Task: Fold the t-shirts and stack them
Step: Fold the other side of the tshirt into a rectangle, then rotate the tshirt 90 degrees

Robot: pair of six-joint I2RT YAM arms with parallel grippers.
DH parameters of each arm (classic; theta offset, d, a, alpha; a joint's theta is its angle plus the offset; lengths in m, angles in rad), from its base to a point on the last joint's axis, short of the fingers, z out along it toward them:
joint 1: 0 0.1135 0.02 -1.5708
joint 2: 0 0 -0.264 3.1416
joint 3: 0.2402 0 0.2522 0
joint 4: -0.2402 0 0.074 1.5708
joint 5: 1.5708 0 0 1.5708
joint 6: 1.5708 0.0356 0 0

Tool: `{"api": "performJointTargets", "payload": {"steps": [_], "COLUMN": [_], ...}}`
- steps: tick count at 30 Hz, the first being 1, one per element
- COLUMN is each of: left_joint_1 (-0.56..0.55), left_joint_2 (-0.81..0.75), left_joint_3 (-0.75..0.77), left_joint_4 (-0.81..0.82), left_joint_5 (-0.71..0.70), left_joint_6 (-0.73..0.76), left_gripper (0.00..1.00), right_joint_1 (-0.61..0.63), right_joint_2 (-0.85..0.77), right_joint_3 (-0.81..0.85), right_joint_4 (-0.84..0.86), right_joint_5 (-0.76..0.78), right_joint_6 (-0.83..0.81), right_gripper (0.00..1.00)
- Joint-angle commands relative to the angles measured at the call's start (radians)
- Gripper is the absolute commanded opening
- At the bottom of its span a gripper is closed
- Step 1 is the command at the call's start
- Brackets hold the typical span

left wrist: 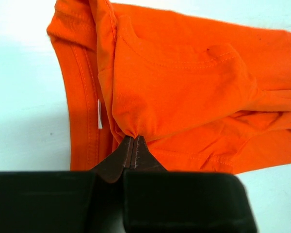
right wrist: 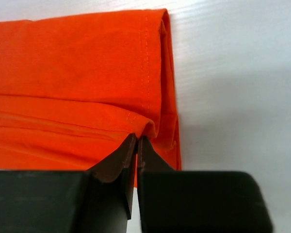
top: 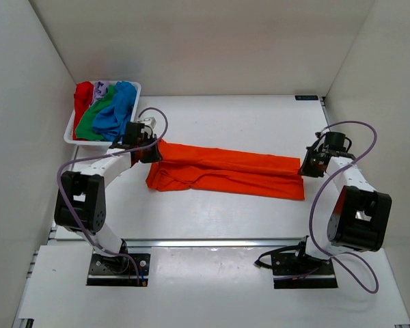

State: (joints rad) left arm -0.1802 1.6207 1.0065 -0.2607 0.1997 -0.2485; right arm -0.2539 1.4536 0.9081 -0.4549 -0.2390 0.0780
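We are mid-fold on the orange t-shirt [top: 227, 172], jaws pinched shut on cloth at each end, and next should probably release both ends.

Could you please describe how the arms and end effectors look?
The left arm and right arm have white links, black joints and black base plates, each trailing a lilac cable. The left end effector and right end effector have blocky black bodies and dark brown fingers tapering to thin tips.

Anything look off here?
Nothing spilled or damaged. The orange t-shirt lies as a long strip, bunched and uneven at the end the left gripper pinches; the right gripper pinches the tidier hem.
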Motion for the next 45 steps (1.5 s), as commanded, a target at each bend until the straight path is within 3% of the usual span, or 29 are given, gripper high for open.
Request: {"api": "performJointTargets", "payload": {"steps": [1, 3, 4, 6, 9, 10, 13, 14, 15, 17, 18, 19, 24, 30, 33, 36, 43, 45], "left_joint_1": [0.002, 0.001, 0.005, 0.019, 0.045, 0.044, -0.005, -0.033, -0.047, -0.112, -0.137, -0.148, -0.215, -0.194, -0.186, -0.191, -0.186, -0.192], "left_joint_2": [-0.074, -0.102, -0.114, -0.194, -0.315, -0.352, -0.383, -0.381, -0.375, -0.358, -0.325, -0.28, -0.084, 0.132, 0.264, 0.436, 0.806, 0.974], "left_joint_3": [-0.034, -0.069, -0.08, -0.143, -0.195, -0.206, -0.198, -0.197, -0.204, -0.218, -0.218, -0.209, -0.152, 0.006, 0.2, 0.487, 1.091, 1.402], "left_joint_4": [0.028, 0.021, 0.021, 0.046, 0.052, 0.049, 0.008, 0.0, 0.006, 0.024, 0.031, 0.031, 0.034, 0.041, -0.018, -0.101, -0.383, -0.522], "left_joint_5": [-0.009, -0.006, -0.011, -0.017, -0.042, -0.052, -0.059, -0.062, -0.068, -0.086, -0.08, -0.083, -0.138, -0.152, -0.152, -0.146, -0.091, -0.082], "left_joint_6": [0.003, -0.005, -0.012, -0.044, -0.092, -0.098, -0.117, -0.13, -0.15, -0.182, -0.204, -0.21, -0.261, -0.282, -0.275, -0.258, -0.221, -0.218], "left_gripper": [0.0, 0.02, 0.11, 0.23, 0.3, 0.36, 0.38, 0.39, 0.39, 0.39, 0.38, 0.38, 0.37, 0.37, 0.36, 0.36, 0.33, 0.32], "right_joint_1": [-0.019, -0.019, -0.031, -0.042, -0.038, -0.038, 0.005, 0.033, 0.065, 0.117, 0.151, 0.16, 0.191, 0.171, 0.168, 0.232, 0.614, 0.705], "right_joint_2": [-0.027, -0.019, -0.013, -0.028, -0.074, -0.09, -0.076, -0.049, -0.032, 0.058, 0.118, 0.146, 0.322, 0.376, 0.357, 0.288, 0.055, 0.042], "right_joint_3": [-0.029, -0.012, -0.005, 0.0, 0.017, 0.029, 0.086, 0.113, 0.123, 0.207, 0.25, 0.273, 0.354, 0.321, 0.264, 0.186, -0.147, -0.205], "right_joint_4": [0.053, 0.022, 0.018, -0.001, -0.011, -0.004, 0.008, 0.004, 0.007, -0.01, -0.033, -0.059, -0.094, -0.145, -0.18, -0.208, 0.016, 0.12], "right_joint_5": [0.018, 0.053, 0.069, 0.108, 0.147, 0.164, 0.129, 0.126, 0.11, 0.092, 0.08, 0.076, 0.044, 0.066, 0.075, 0.086, -0.057, -0.056], "right_joint_6": [0.005, 0.003, 0.008, 0.023, 0.039, 0.034, 0.013, 0.006, -0.01, -0.038, -0.052, -0.06, -0.034, 0.066, 0.176, 0.273, 0.6, 0.711], "right_gripper": [0.0, 0.04, 0.12, 0.31, 0.57, 0.6, 0.63, 0.62, 0.55, 0.31, 0.07, 0.0, 0.0, 0.0, 0.0, 0.0, 0.0, 0.0]}}
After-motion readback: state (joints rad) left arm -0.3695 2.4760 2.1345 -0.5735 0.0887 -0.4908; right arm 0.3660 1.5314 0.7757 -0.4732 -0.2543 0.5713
